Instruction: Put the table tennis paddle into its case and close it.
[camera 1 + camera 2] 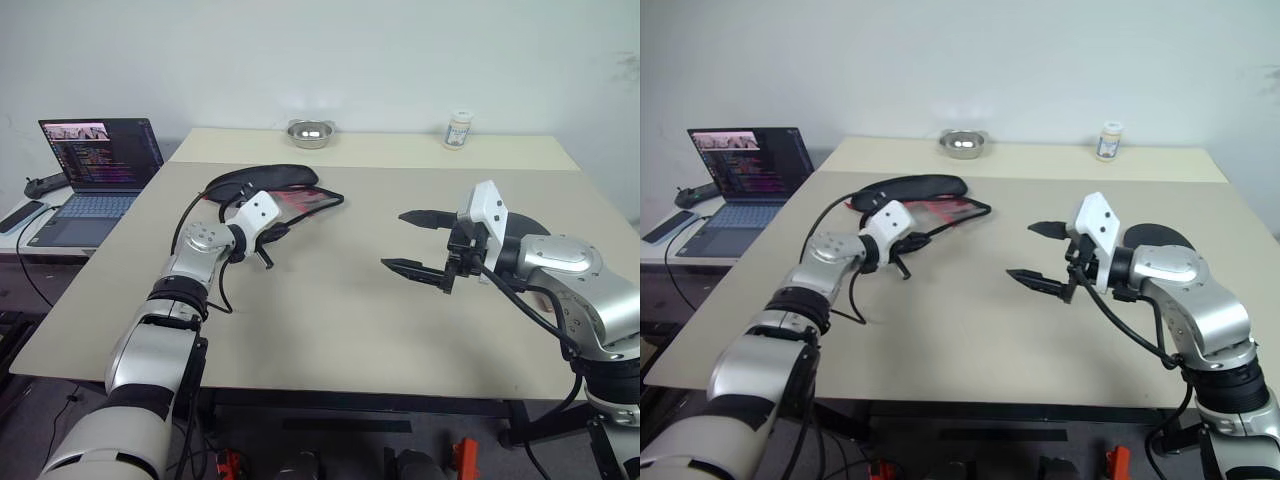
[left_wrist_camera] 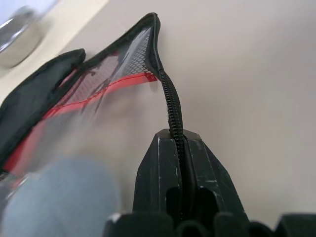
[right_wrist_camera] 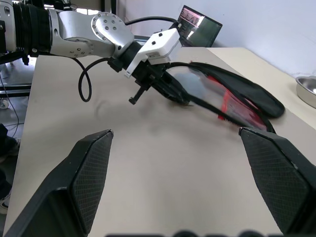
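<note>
**Left end effector clamped on the case's zipper edge**

The left end effector point(image 2: 180, 148) is clenched on the black zipper strip point(image 2: 170, 103) of the case point(image 1: 290, 190), which lies half open on the tabletop point(image 1: 330, 320), left of centre in the head view. The right end effector point(image 1: 412, 240) hangs released, fingers wide apart, right of centre. A laptop point(image 1: 95, 165) sits at the far left, a steel bowl point(image 1: 310, 132) at the top.

No legible text: the laptop point(image 1: 95, 170) screen's coloured lines and the small jar's point(image 1: 458, 130) label are too small to read.
</note>
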`<state>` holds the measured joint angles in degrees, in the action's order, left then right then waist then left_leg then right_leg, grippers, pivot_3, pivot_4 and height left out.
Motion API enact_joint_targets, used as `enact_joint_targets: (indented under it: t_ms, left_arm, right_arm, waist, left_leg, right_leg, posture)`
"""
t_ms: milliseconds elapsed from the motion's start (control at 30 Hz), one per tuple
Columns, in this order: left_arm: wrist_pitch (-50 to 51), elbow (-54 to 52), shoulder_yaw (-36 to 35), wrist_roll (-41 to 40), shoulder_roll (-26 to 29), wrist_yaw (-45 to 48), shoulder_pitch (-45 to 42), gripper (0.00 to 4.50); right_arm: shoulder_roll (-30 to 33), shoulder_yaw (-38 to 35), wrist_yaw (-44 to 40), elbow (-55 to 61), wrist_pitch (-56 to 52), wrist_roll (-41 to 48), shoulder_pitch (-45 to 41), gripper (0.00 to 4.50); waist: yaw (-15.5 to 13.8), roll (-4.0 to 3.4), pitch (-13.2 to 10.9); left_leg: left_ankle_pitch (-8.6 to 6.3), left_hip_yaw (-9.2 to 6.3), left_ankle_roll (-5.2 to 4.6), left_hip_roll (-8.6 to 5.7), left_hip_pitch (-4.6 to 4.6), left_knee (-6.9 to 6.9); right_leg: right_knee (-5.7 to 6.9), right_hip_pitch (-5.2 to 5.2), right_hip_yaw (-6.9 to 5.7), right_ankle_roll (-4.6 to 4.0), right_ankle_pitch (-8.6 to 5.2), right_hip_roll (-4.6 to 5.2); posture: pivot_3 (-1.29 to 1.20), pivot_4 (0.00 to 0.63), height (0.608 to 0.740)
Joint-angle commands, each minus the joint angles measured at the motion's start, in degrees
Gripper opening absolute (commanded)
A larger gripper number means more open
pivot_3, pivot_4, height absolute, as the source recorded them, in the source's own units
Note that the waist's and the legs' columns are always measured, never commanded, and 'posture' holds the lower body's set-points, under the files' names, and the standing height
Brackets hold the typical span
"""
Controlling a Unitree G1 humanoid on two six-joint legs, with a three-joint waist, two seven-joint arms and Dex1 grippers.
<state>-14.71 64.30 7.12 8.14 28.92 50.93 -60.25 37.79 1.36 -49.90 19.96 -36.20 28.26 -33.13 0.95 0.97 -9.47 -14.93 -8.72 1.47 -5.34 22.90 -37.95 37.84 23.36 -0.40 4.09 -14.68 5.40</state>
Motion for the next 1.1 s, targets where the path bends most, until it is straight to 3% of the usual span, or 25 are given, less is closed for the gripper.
enact_joint_targets:
  t_ms: [33, 233, 467, 700, 933, 1100]
  left_arm:
    - [-5.4, -4.7, 1.3, -2.2, -0.4, 10.8, 1.1, 0.01]
    - [-6.9, -14.4, 2.9, -7.2, -0.9, 28.4, 5.6, 0.01]
    - [-13.0, -19.5, 3.5, -8.5, 3.1, 35.9, 6.2, 0.01]
    - [-34.2, -15.7, 3.2, -6.5, 5.8, 30.6, 0.2, 0.01]
    - [-49.3, -15.9, 4.9, -9.3, 4.8, 29.7, 1.5, 0.01]
    - [-58.5, -4.9, 4.4, -1.7, 8.2, 21.1, -1.6, 0.01]
  right_arm:
    - [0.8, -1.8, 0.3, 2.2, 0.3, 0.7, -0.2, 4.50]
    - [1.3, -2.7, 1.0, 3.3, -0.5, 1.3, 0.6, 4.50]
    - [1.7, -3.3, 1.5, 4.4, -1.3, 1.6, 1.5, 4.50]
    - [2.0, -3.4, 1.5, 4.6, -1.6, 1.9, 2.1, 4.50]
    - [1.6, -2.2, 0.8, 3.4, -1.0, 1.7, 1.2, 4.50]
    - [1.6, -1.6, 0.4, 3.0, -0.8, 1.5, 1.0, 4.50]
  waist:
    - [0.0, 0.00, 0.0]
    - [0.4, 0.00, 0.0]
    - [0.8, 0.00, 0.0]
    - [0.7, 0.00, 0.0]
    - [0.9, -0.01, 0.0]
    - [0.9, -0.01, 0.0]
  left_leg:
    - [0.00, 0.00, 0.00, 0.00, 0.00, 0.00]
    - [0.00, 0.00, -0.01, 0.02, 0.00, -0.01]
    - [-0.02, 0.00, -0.06, 0.03, -0.03, -0.02]
    - [-0.02, -0.02, -0.07, 0.02, -0.02, -0.03]
    - [-0.03, 0.02, -0.07, 0.03, -0.03, -0.02]
    - [-0.04, 0.02, -0.12, 0.03, -0.04, -0.03]
  right_leg:
    - [0.00, 0.00, 0.00, 0.00, 0.00, 0.00]
    - [0.02, 0.00, 0.00, -0.01, 0.00, 0.00]
    - [0.07, 0.00, 0.02, -0.01, 0.00, -0.01]
    - [0.06, 0.00, 0.01, -0.01, 0.00, 0.00]
    - [0.07, 0.00, 0.03, 0.00, 0.00, 0.00]
    - [0.09, 0.00, 0.03, 0.00, 0.00, -0.01]
  posture:
    - [0.00, 0.150, 0.740]
    - [0.00, 0.150, 0.740]
    - [0.00, 0.150, 0.740]
    - [0.00, 0.150, 0.740]
    - [0.00, 0.150, 0.740]
    - [0.00, 0.150, 0.740]
